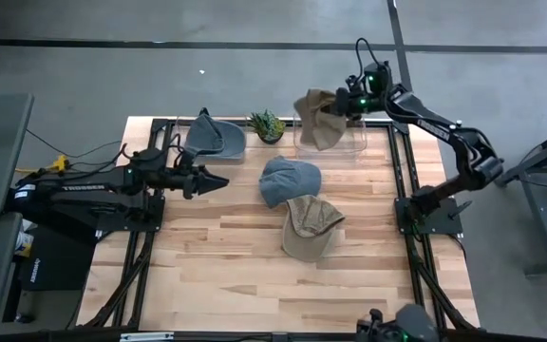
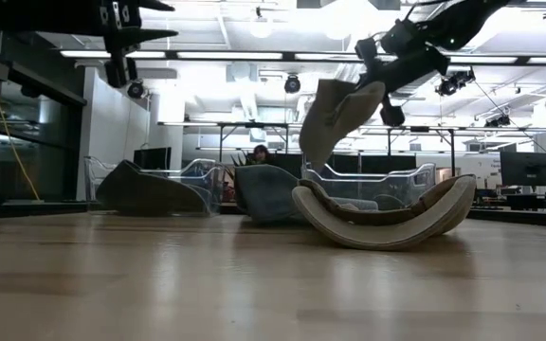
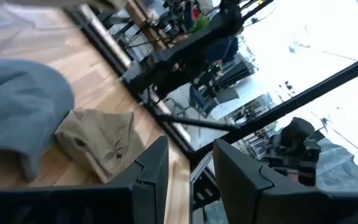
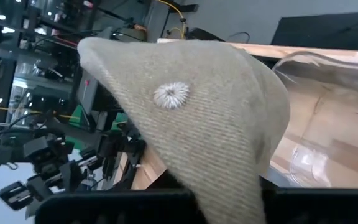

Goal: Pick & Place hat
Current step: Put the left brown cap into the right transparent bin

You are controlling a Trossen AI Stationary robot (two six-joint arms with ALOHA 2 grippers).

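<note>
A tan hat [image 1: 321, 119] hangs from my right gripper [image 1: 348, 103] over a clear bin [image 1: 349, 144] at the table's far edge; the gripper is shut on it. The low view shows this hat [image 2: 335, 118] lifted well above the table. It fills the right wrist view [image 4: 191, 106]. On the table lie a grey-blue hat [image 1: 288, 180] and a second tan hat [image 1: 310, 226], its crown downward [image 2: 387, 223]. My left gripper [image 1: 218, 180] hovers nearly shut, left of the grey-blue hat, touching nothing. My right gripper holds the tan hat by its upper edge [image 2: 373, 93], coming from the table's right side and slanting down. The hat is lifted clear and hangs below the fingers. In the wrist view its crown with a stitched eyelet [image 4: 171, 93] hides the place of contact.
A dark grey hat [image 1: 212, 138] lies in another clear bin at the far left. A small potted plant [image 1: 267, 123] stands between the bins. Black frame rails [image 1: 402, 180] run along the table's sides. Bare wood [image 1: 254, 275] covers the near half.
</note>
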